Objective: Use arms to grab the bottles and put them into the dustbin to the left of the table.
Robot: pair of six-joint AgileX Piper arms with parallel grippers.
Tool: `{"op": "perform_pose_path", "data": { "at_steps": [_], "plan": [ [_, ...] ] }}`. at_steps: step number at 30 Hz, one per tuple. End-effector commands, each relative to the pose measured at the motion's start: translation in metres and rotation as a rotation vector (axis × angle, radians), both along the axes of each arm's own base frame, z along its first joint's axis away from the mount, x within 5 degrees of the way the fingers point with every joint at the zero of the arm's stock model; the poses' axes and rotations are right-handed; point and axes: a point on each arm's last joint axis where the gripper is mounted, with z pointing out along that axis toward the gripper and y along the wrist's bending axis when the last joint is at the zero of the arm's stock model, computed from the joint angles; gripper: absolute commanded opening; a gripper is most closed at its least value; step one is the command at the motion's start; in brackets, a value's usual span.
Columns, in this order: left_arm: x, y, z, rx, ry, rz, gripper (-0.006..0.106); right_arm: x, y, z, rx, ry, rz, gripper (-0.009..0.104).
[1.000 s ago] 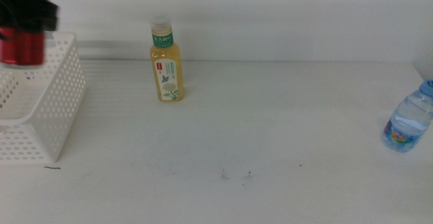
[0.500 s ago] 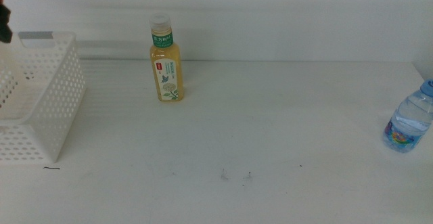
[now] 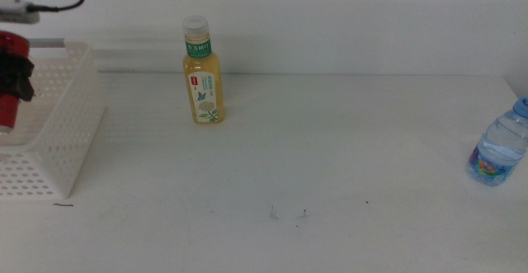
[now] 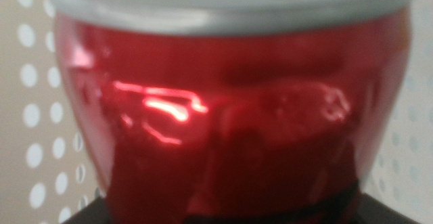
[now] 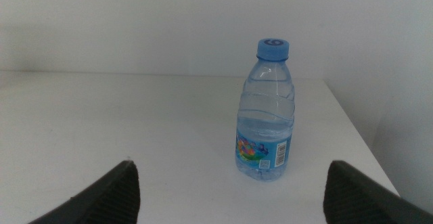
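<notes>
Table (image 3: 346, 157): plain white top, a few tiny dark specks near the front middle, a short dark mark by the bin's front corner.
Wall: pale, bare, behind the far edge.
Bin (image 3: 70, 133): white perforated basket at the table's left end.
Left gripper (image 3: 15, 75): over the bin, clamped on the can (image 3: 7, 108); the can's red wall fills the left wrist view, perforated wall behind it.
Juice bottle (image 3: 202, 73): upright, far side, right of the bin.
Water bottle (image 5: 266, 112): upright near the right edge.
Right gripper (image 5: 230, 193): jaws spread wide, facing the water bottle, apart from it.
</notes>
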Motion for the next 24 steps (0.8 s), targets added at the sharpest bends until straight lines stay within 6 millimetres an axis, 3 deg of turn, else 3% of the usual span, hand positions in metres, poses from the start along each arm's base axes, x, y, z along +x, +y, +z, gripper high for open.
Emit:
{"op": "perform_pose_path", "data": {
  "at_steps": [1,6,14,15,21,24],
  "plan": [
    [0.004,0.002,0.006,0.015,-0.048,0.005,0.027,0.0,0.0,0.0,-0.012,-0.011,-0.007,0.091],
    [0.008,0.002,-0.004,0.005,-0.031,0.008,0.043,0.0,0.0,0.0,-0.012,-0.011,-0.007,0.091],
    [0.011,0.001,-0.013,-0.029,-0.013,0.012,0.094,0.0,0.0,0.0,-0.012,-0.011,-0.007,0.091],
    [0.01,0.0,-0.011,-0.031,-0.01,0.008,0.094,0.0,0.0,0.0,-0.012,-0.011,-0.007,0.091],
    [-0.001,-0.022,0.035,0.024,-0.065,0.083,0.094,0.0,0.0,0.0,-0.012,-0.011,-0.007,0.091],
    [-0.01,-0.052,0.066,0.023,-0.116,0.049,0.094,0.0,0.0,0.0,-0.012,-0.011,-0.007,0.091]
  ]
}}
